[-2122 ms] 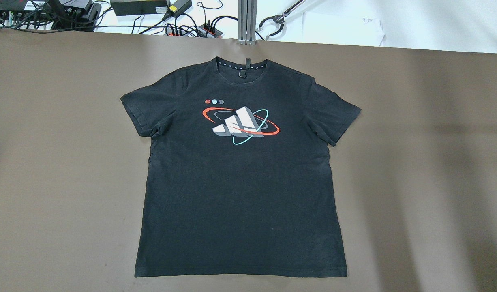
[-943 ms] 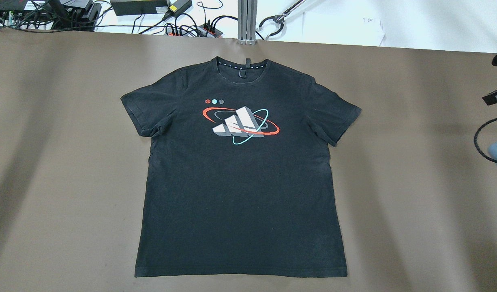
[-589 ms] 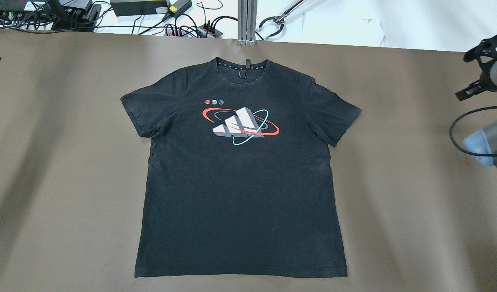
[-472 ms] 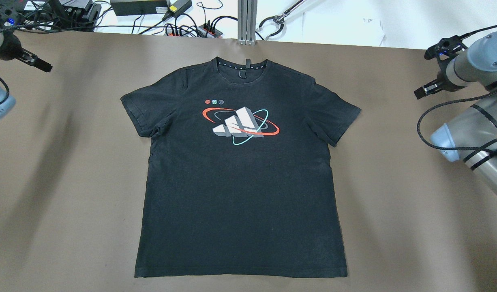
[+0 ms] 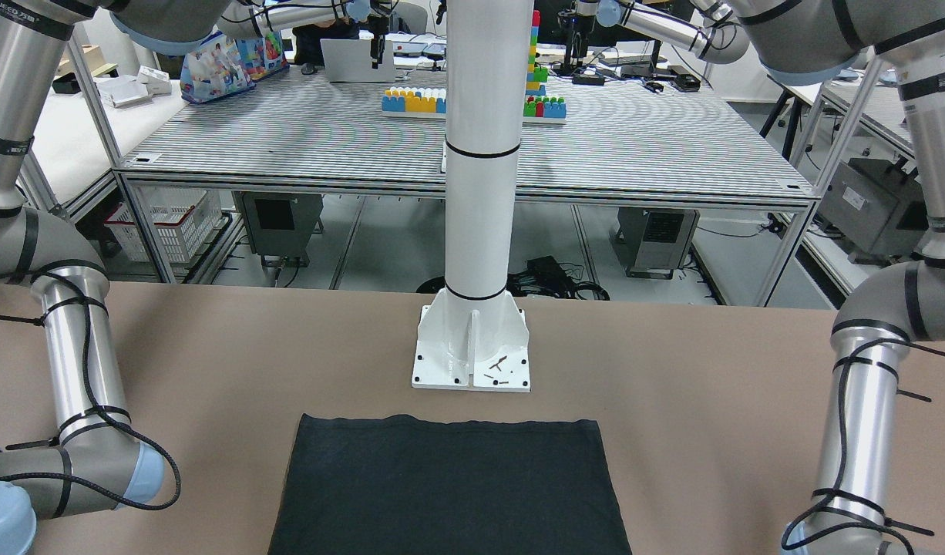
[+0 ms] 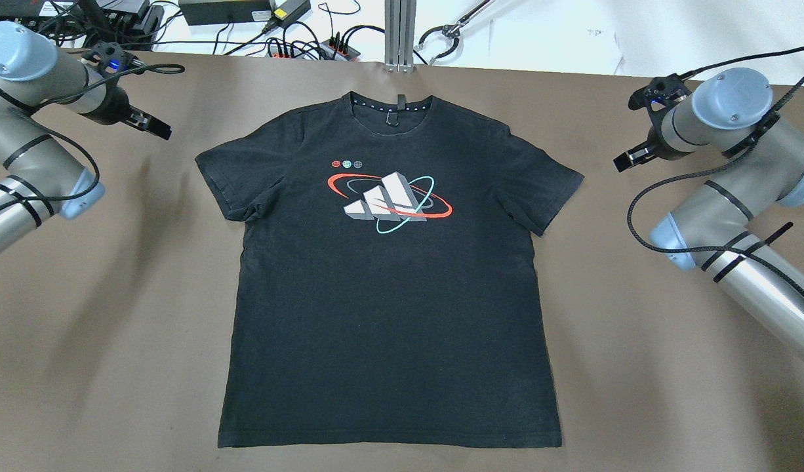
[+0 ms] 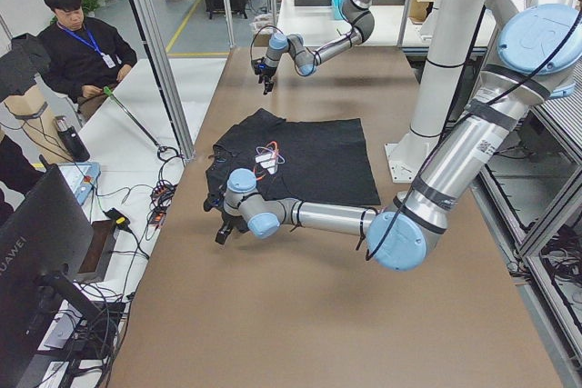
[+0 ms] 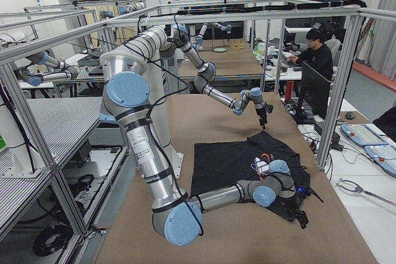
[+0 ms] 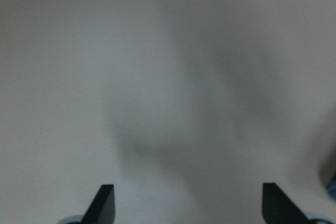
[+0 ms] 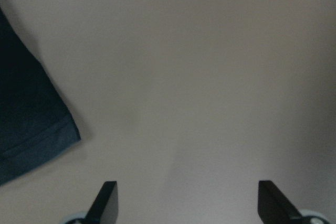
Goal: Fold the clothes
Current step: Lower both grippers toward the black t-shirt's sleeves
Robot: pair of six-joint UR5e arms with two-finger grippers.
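The clothes are one black T-shirt (image 6: 389,282) with a red, white and teal print, lying flat and face up on the brown table (image 6: 638,367), collar at the far side. My left gripper (image 6: 162,131) hovers just outside the shirt's left sleeve, fingers wide apart over bare table in the left wrist view (image 9: 189,203). My right gripper (image 6: 622,160) hangs a little outside the right sleeve, open (image 10: 189,200), with the sleeve's hem (image 10: 31,129) at that view's left edge. Neither gripper touches the shirt. The front-facing view shows only the shirt's hem end (image 5: 449,486).
The white pillar (image 5: 480,193) stands on its base plate (image 5: 472,362) just behind the shirt's hem. Cables and power strips (image 6: 310,46) and an aluminium post (image 6: 400,33) line the table's far edge. A seated person (image 7: 82,52) and a monitor (image 7: 41,252) are past it.
Both arms have swung into the overhead view from the sides, and their grippers have closed in towards the two sleeves. The shirt has not moved.
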